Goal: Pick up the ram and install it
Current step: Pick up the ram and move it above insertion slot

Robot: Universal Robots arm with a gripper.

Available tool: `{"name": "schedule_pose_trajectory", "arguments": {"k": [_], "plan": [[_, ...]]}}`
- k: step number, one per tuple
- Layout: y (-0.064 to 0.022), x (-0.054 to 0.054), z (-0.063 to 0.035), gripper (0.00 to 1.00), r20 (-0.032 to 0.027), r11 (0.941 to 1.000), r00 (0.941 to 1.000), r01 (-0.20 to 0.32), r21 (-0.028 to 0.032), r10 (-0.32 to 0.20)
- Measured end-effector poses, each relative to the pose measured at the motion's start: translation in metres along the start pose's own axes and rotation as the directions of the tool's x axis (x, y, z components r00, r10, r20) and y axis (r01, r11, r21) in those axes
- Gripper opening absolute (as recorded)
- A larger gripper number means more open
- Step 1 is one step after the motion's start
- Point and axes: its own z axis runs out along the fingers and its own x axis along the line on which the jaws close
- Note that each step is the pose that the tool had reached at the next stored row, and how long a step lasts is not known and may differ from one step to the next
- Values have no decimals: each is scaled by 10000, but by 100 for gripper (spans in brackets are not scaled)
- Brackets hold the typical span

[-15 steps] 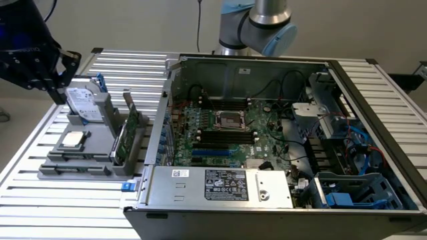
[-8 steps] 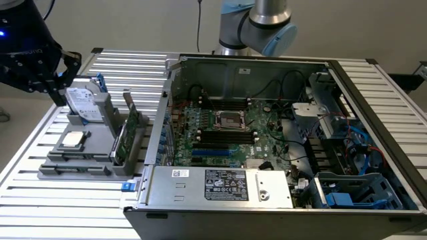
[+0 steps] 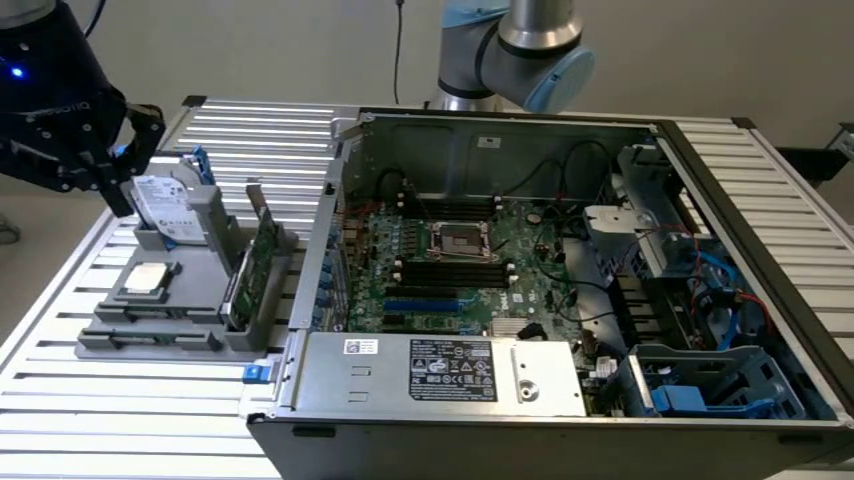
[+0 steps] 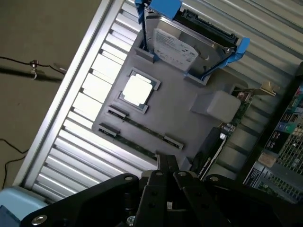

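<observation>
Gripper [image 4: 166, 163] is closed, fingertips pressed together with nothing between them, hanging above the gray tray [image 4: 184, 118] and not touching anything. In the exterior view its dark body sits at the exterior view's left, over the far end of the tray. The ram [image 4: 142, 126] is in the tray, lying on its long edge in a narrow slot as a thin dark-green strip near the tray's front edge, not picked up yet. A second thin strip [image 4: 128, 142] lies in the parallel slot just beside it, closer to the tray edge; cannot tell if it is another ram stick. In the wrist view the fingertips line up near one end of these slots but are well above them. In the same tray: a square silver processor chip [image 4: 137, 91] flat in its recess beside the ram slots, a hard drive [image 4: 177, 45] in a blue bracket propped tilted at the far end, and a green expansion card [image 3: 254, 270] standing upright on the side nearest the computer case [image 3: 747, 200]. The case lies open on the slatted metal table [image 3: 120, 420] at the exterior view's right of the tray, motherboard [image 3: 534, 290] facing up, black memory slots [image 3: 454, 272] near the processor socket.
</observation>
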Motion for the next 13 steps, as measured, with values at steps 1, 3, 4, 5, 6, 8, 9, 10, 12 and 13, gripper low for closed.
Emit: {"name": "schedule_pose_trajectory", "arguments": {"k": [1, 3, 4, 5, 6, 8, 9, 10, 12, 13], "plan": [[0, 0, 5, 11, -9, 9998, 9998, 181, 3, -181], [-1, 0, 15, 11, -29, 9985, 9985, 539, 9, -539], [-1, 0, 19, 11, -39, 9975, 9975, 712, 12, -712], [-1, 0, 25, 11, -50, 9959, 9959, 908, 14, -908], [-1, 0, 30, 11, -60, 9941, 9941, 1088, 17, -1087], [-2, 0, 40, 11, -77, 9895, 9895, 1444, 21, -1443], [-2, 0, 45, 11, -89, 9867, 9867, 1625, 22, -1625], [-2, 0, 51, 11, -98, 9836, 9836, 1803, 24, -1803], [-3, 0, 61, 11, -118, 9765, 9765, 2154, 26, -2154], [-3, -1, 66, 11, -129, 9722, 9721, 2341, 27, -2340]]}}
